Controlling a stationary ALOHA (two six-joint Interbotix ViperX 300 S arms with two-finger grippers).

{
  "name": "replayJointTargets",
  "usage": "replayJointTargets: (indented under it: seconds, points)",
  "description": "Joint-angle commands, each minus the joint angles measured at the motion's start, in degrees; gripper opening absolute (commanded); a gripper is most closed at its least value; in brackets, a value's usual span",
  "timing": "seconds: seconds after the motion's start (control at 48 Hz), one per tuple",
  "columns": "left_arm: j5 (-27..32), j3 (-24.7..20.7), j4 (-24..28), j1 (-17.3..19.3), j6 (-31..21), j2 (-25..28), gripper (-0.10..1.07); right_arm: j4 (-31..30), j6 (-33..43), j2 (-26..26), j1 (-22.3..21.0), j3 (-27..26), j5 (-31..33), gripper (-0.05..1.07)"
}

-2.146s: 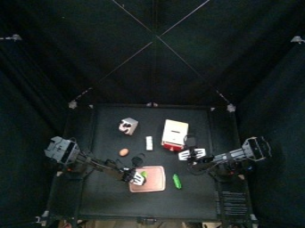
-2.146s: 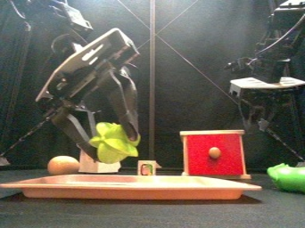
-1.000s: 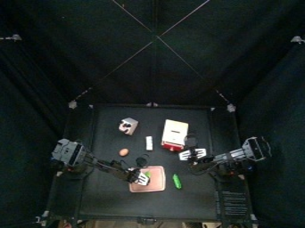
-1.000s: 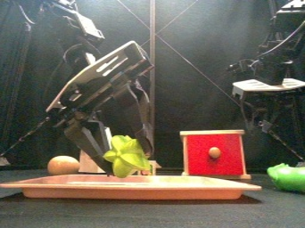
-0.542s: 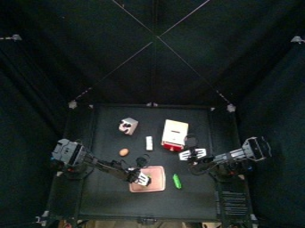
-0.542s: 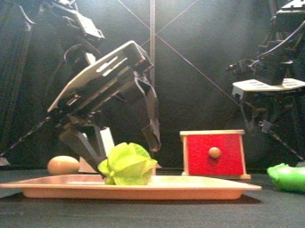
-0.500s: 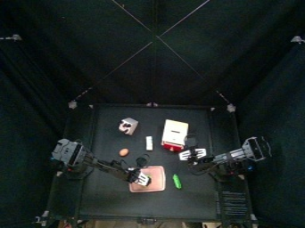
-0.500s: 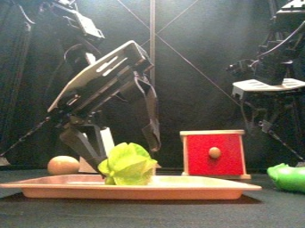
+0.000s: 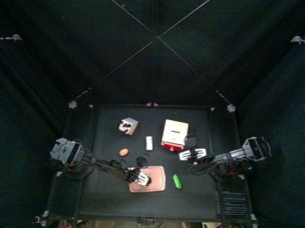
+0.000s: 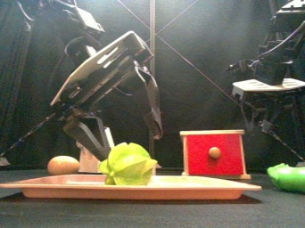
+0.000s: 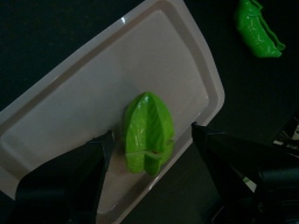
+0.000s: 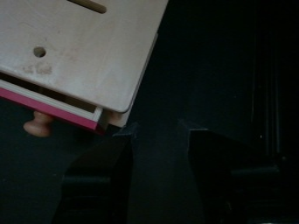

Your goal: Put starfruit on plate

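lies flat on the plate (image 11: 70, 114), starfruit (image 11: 147, 131), long axis running between the wide-spread, empty jaws of the left gripper (image 11: 149, 166) just above it, right gripper (image 12: 155, 149) resting far off, slightly parted.

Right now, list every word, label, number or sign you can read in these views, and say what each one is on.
None can be read.
The small white block behind the plate bears a dark mark on its face, too small to read.
The starfruit, the plate and the cream-and-red box show no print.
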Motion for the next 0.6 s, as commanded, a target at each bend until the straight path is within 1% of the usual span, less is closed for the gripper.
replayJointTargets:
  seconds: [0.0, 0.583]
  points:
    - [-0.2, -0.5, 0.3, 0.1, 0.2, -1.8, 1.01, -0.2, -0.1, -1.3, 0.1, -0.5, 0.2, 0.79]
    - [-0.2, -0.4, 1.0, 0.2, 0.2, -1.7, 1.01, -0.2, -0.1, -1.3, 0.2, -0.4, 0.1, 0.79]
